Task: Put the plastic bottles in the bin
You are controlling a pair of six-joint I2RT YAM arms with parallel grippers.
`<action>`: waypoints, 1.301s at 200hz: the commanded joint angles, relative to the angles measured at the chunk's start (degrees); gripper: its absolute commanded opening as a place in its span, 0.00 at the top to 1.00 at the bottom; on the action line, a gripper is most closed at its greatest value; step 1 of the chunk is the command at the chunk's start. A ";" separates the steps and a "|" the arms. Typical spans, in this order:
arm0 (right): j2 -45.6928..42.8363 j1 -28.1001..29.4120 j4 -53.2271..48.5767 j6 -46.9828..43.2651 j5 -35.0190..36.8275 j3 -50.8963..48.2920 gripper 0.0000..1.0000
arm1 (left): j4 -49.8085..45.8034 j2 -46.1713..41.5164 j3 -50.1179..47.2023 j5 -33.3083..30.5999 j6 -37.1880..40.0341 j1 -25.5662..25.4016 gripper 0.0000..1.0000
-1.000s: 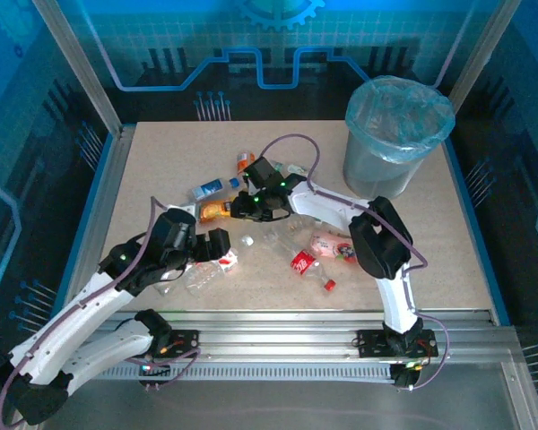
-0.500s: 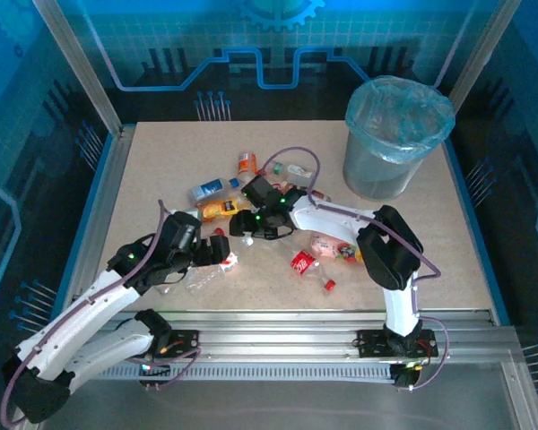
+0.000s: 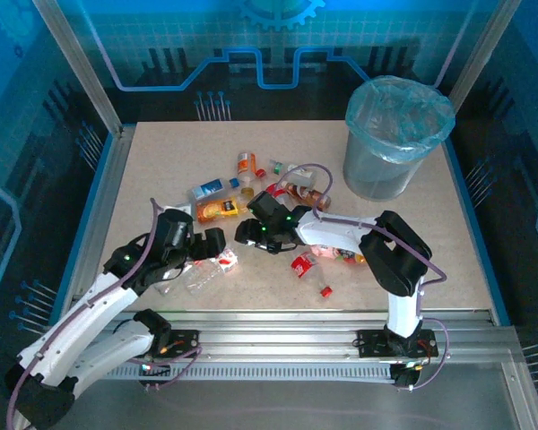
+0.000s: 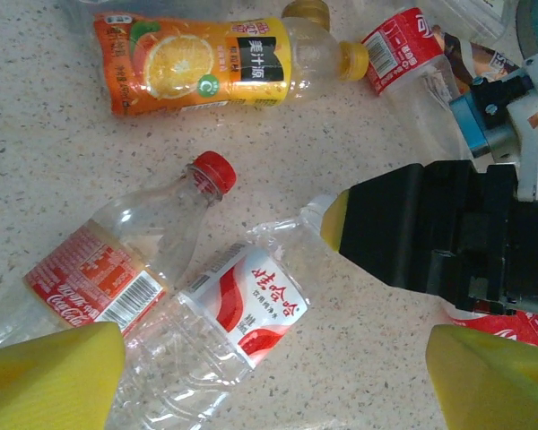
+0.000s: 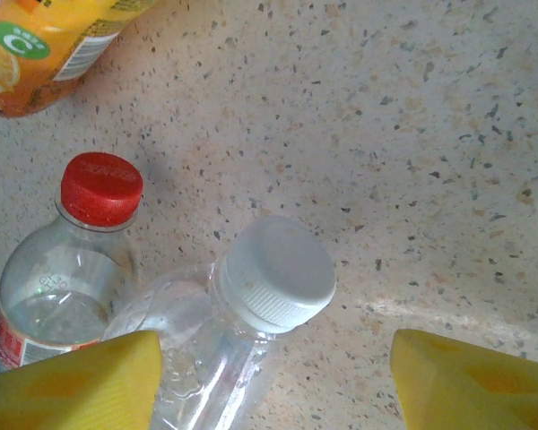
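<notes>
Several plastic bottles lie scattered mid-table. My left gripper [image 3: 212,248] [image 4: 278,367] is open, its yellow pads [image 4: 49,376] wide apart above a clear bottle with a white-and-red label [image 4: 242,309] [image 3: 200,276]. A red-capped cola bottle [image 4: 125,260] lies beside it. My right gripper [image 3: 247,235] [image 5: 273,376] is open too, and the white cap [image 5: 276,271] of that clear bottle lies between its fingers, untouched. An orange juice bottle [image 3: 217,209] [image 4: 206,63] rests just beyond. The grey bin [image 3: 396,134] with its light-blue bag stands at the far right.
More bottles lie behind and to the right of the grippers: a blue-labelled one [image 3: 211,188], an orange-capped one [image 3: 245,162] and red-labelled ones [image 3: 303,262]. The two grippers are very close together, and the right gripper's black body [image 4: 430,233] shows in the left wrist view.
The right gripper has come toward the near edge, from beside the orange juice bottle to the clear bottle's cap, and its jaws have opened. The left gripper has shifted slightly.
</notes>
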 commanded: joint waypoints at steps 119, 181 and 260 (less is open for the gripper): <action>5.61 1.47 5.96 6.57 -0.25 3.43 0.33 | 2.72 1.55 -1.29 5.78 -3.47 0.56 0.12; 8.54 1.34 6.72 6.72 0.32 5.45 0.43 | 1.05 1.26 -0.51 5.87 -2.24 0.56 0.12; 9.83 0.95 6.92 6.31 0.56 5.51 0.51 | 1.40 0.32 -1.30 5.27 -2.27 0.60 0.12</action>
